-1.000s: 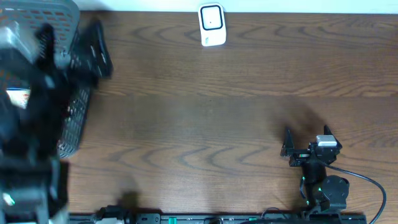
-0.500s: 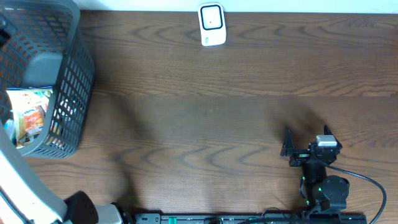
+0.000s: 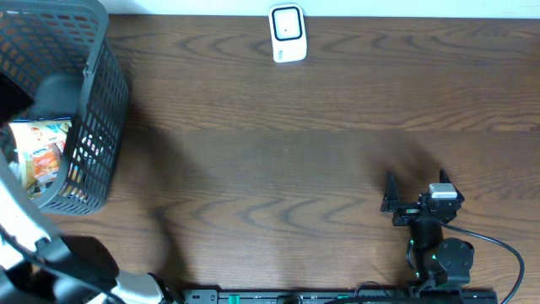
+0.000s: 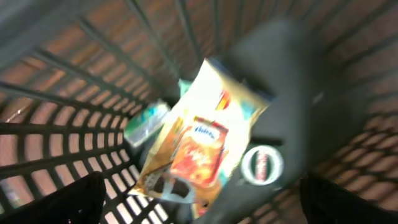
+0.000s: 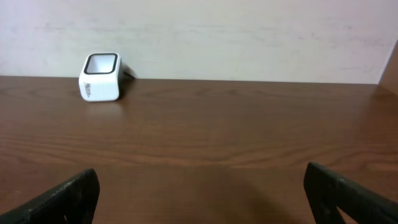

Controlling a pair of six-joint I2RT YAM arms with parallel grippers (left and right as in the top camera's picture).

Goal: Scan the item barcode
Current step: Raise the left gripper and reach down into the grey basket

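The item, a yellow and orange snack packet (image 4: 199, 134), lies in the grey mesh basket (image 3: 105, 101) at the table's far left, and is also seen as a colourful packet (image 3: 42, 152) from overhead. The basket's dark grey floor lies under it, with a round white item beside it. My left gripper (image 4: 202, 208) hangs open above the basket's contents, touching nothing. The white barcode scanner (image 3: 287, 34) stands at the back edge; in the right wrist view the scanner (image 5: 99, 76) is far ahead to the left. My right gripper (image 3: 416, 187) rests open at the front right, empty.
The left arm's white link (image 3: 21, 228) runs along the overhead view's left edge, beside the basket. A black cable (image 3: 498, 249) trails from the right arm's base. A pale wall (image 5: 249, 37) rises behind the table's far edge.
The left arm, a blur across the basket a second ago, has swung off toward the left and front edge, uncovering the basket. The right arm has not moved.
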